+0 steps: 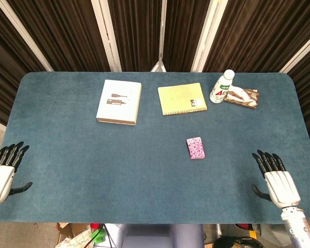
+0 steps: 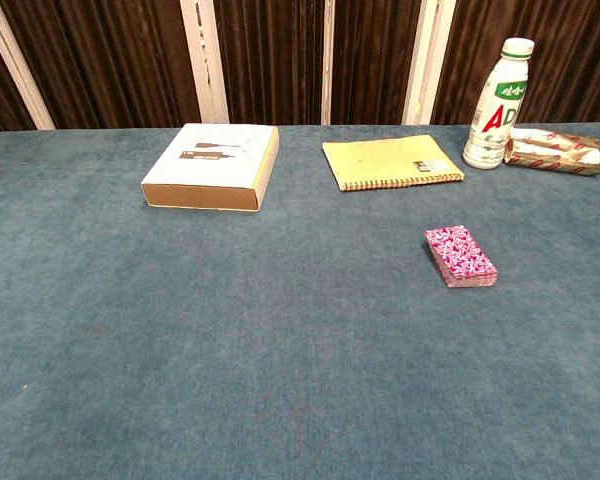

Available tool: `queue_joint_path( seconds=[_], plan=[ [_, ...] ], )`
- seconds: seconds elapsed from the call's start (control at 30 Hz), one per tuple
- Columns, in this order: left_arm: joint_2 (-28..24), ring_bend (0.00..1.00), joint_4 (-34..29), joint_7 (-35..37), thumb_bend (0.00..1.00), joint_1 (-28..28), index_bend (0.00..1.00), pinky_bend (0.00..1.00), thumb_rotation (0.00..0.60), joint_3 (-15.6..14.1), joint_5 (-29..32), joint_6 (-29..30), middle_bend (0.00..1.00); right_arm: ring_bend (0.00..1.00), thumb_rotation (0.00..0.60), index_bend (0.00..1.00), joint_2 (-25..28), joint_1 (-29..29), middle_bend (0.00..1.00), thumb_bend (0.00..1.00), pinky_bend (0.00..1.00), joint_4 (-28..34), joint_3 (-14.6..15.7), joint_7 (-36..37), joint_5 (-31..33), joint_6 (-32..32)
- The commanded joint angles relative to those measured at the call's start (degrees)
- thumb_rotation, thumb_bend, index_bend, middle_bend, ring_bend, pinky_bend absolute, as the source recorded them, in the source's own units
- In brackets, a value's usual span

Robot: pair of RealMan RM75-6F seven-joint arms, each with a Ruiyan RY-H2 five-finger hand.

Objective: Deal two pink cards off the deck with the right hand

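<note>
Blue table [image 1: 67, 155] — box [image 1: 119, 101], notebook [image 1: 182, 98], bottle [image 1: 222, 87]

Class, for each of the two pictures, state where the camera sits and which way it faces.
Head view: high above the near edge, looking steeply down on the blue felt table; left hand and right hand show.
Chest view: low at the near edge, looking across to the curtains; no hands.
Shared: pink patterned card deck, white box.

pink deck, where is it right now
The pink deck lies alone right of table centre, nearer than the yellow notebook, with the right hand off to its right.
</note>
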State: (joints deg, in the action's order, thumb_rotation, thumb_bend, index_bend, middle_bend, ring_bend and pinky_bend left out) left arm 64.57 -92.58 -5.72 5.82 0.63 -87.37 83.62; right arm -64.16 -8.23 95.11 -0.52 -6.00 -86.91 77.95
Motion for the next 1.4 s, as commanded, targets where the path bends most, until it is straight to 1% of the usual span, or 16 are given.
queue_joint_path(
  seconds=[0.03, 0.3, 0.47, 0.57, 0.7, 0.77, 0.9, 0.97, 1.03, 1.2, 1.4],
  plan=[
    [0.0, 0.0, 0.01, -0.01, 0.02, 0.01, 0.0, 0.0, 0.6, -0.01, -0.05, 0.01, 0.0, 0.0, 0.6, 0.0, -0.04, 0.01, 0.0, 0.33, 0.0, -0.04, 0.0, 0.0, -0.03, 0.03],
    [-0.06, 0.0, -0.04, 0.24, 0.02, -0.1, 0.0, 0.0, 0.6, -0.02, -0.09, 0.24, 0.0, 0.0, 0.6, 0.0, -0.12, -0.19, 0.0, 0.33, 0.0, 0.3, -0.23, 0.37, -0.12, 0.01],
    [-0.15, 0.0, 0.03, 0.84, 0.02, -0.17, 0.0, 0.0, 0.6, 0.11, 0.08, 0.38, 0.0, 0.0, 0.6, 0.0, -0.33, -1.2, 0.0, 0.33, 0.0, 1.68, -1.14, 0.22, -0.81, -0.01],
    [-0.23, 0.0, 0.05, 1.08, 0.02, -0.12, 0.0, 0.0, 0.6, 0.19, 0.19, 0.3, 0.0, 0.0, 0.6, 0.0, -0.13, -2.57, 0.0, 0.33, 0.0, 3.83, -1.79, 0.06, 0.28, -2.26],
    [-0.34, 0.0, 0.14, 1.65, 0.02, -0.23, 0.0, 0.0, 0.6, 0.4, 0.5, 0.52, 0.0, 0.0, 0.6, 0.0, -0.16, -5.9, 0.0, 0.33, 0.0, 6.94, -3.98, -2.03, 3.24, -6.81],
    [-0.47, 0.0, 0.01, 1.97, 0.02, -0.21, 0.0, 0.0, 0.6, 0.48, 0.75, 0.39, 0.0, 0.0, 0.6, 0.0, -0.57, -8.04, 0.0, 0.33, 0.0, 8.25, -5.22, -3.88, 5.22, -9.69],
    [-0.51, 0.0, -0.12, 2.03, 0.02, -0.04, 0.0, 0.0, 0.6, 0.45, 0.58, 0.16, 0.0, 0.0, 0.6, 0.0, -1.83, -13.04, 0.0, 0.33, 0.0, 10.84, -7.88, -8.55, 11.52, -16.55],
    [-0.61, 0.0, -0.28, 2.15, 0.02, -0.02, 0.0, 0.0, 0.6, 0.36, 0.56, 0.0, 0.0, 0.0, 0.6, 0.0, -2.76, -15.02, 0.0, 0.29, 0.0, 11.59, -8.97, -10.94, 14.5, -18.57],
    [-0.69, 0.0, -0.29, 2.4, 0.02, -0.03, 0.0, 0.0, 0.6, 0.36, 0.63, -0.05, 0.0, 0.0, 0.6, 0.0, -4.12, -17.04, 0.0, 0.27, 0.0, 11.78, -9.95, -13.92, 17.52, -20.09],
    [-1.07, 0.0, -0.4, 3.22, 0.02, 0.01, 0.0, 0.0, 0.6, 0.29, 0.87, -0.44, 0.0, 0.0, 0.6, 0.0, -8.63, -21.74, 0.0, 0.27, 0.0, 10.31, -11.55, -20.89, 24.76, -22.32],
    [-1.5, 0.0, -0.69, 4.05, 0.02, 0.04, 0.0, 0.0, 0.6, 0.16, 1.07, -0.9, 0.0, 0.0, 0.6, 0.0, -12.53, -26.58, 0.0, 0.27, 0.0, 7.81, -11.96, -27.34, 33.38, -24.51]
  ],
)
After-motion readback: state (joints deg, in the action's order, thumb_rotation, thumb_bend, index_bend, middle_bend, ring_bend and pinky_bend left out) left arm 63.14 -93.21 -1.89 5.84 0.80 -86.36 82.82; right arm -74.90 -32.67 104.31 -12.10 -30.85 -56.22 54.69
